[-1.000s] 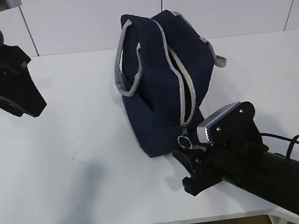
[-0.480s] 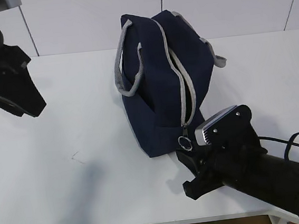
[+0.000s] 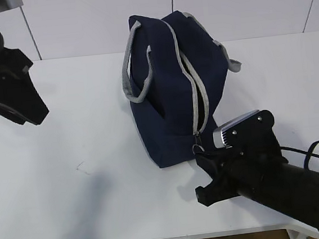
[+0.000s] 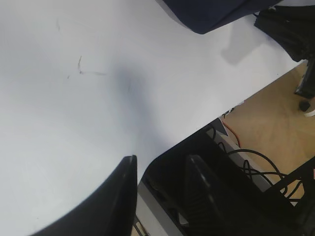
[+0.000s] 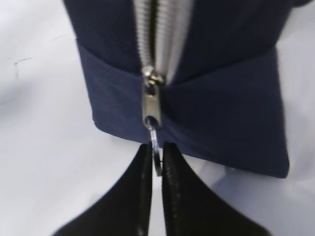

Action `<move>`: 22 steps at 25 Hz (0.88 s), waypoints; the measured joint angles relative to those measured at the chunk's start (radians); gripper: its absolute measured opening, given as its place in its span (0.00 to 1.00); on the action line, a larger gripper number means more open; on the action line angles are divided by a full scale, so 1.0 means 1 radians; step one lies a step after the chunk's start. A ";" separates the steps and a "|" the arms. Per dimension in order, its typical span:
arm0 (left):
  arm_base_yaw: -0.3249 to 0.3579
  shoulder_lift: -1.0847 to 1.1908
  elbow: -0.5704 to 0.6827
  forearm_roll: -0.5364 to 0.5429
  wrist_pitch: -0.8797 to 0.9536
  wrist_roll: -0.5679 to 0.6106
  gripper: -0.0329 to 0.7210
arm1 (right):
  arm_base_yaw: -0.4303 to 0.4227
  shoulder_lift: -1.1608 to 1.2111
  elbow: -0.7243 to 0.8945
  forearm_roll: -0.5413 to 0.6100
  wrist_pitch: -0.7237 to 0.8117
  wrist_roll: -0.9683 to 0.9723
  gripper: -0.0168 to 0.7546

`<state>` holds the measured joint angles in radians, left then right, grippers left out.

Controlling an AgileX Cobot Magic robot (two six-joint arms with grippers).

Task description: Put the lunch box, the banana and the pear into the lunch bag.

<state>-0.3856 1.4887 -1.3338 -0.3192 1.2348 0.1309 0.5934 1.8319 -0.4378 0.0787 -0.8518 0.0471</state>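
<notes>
Around mid-table, exterior view, the right gripper (image 3: 199,151) met the lunch bag (image 3: 173,84). From its wrist, fingertips (image 5: 146,162) pinched the zipper ring (image 5: 156,147) — thin metal, might slip. Left gripper (image 4: 160,169) idled, part-spread.

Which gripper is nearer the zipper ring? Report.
Right. The right gripper is pinching the zipper ring at the lunch bag's end; the left gripper hovers far off.

White table (image 3: 93,131), pale panelled wall (image 3: 99,18)
</notes>
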 joint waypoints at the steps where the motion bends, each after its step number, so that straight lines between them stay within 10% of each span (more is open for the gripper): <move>1: 0.000 0.000 0.000 0.000 0.000 0.000 0.38 | 0.000 0.000 0.000 0.005 0.000 0.005 0.07; 22: 0.000 0.000 0.000 -0.012 0.000 0.000 0.38 | 0.000 -0.450 -0.042 -0.079 0.501 0.045 0.04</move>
<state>-0.3856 1.4887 -1.3338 -0.3313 1.2348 0.1309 0.5934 1.3820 -0.4794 0.0000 -0.3510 0.0921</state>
